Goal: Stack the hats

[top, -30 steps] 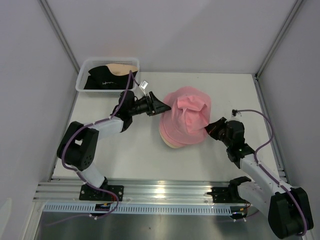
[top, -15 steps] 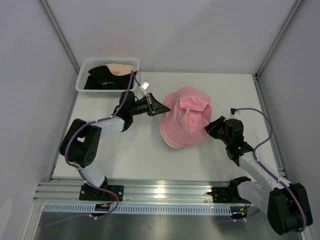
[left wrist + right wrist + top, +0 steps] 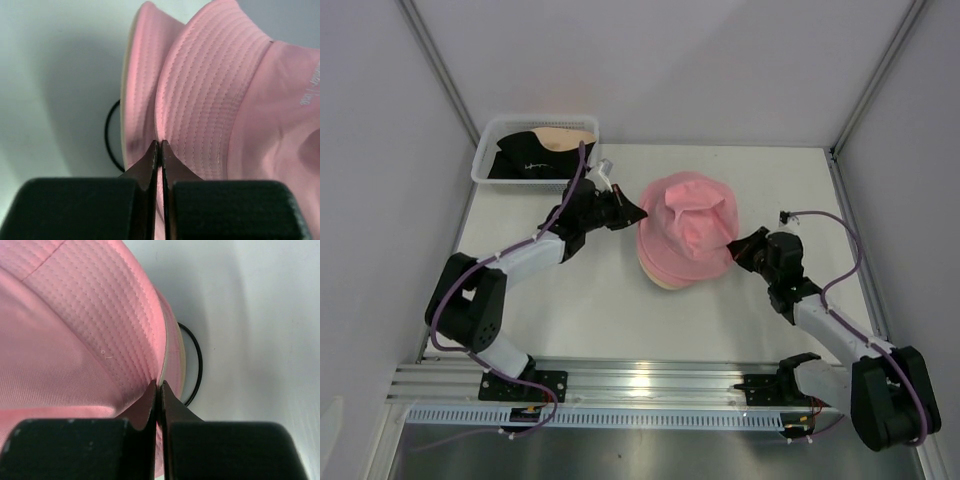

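A pink hat [image 3: 685,225] sits on top of a stack in the middle of the table, over another pink hat and a cream one whose edge [image 3: 665,284] shows below. My left gripper [image 3: 638,212] is shut on the top pink hat's brim [image 3: 200,100] at its left side. My right gripper [image 3: 735,250] is shut on the same hat's brim [image 3: 100,315] at its right side. A black hat [image 3: 525,160] and a cream hat [image 3: 565,137] lie in the white basket [image 3: 485,170] at the back left.
A black wire-loop stand [image 3: 111,135] [image 3: 195,365] shows under the stack's rim. Grey walls close in the table on the left, back and right. The metal rail [image 3: 640,385] runs along the near edge.
My left gripper has closed on the top pink hat's left brim and pulled back left and a little down. The hat's crown has bunched up. The right gripper has kept its grip.
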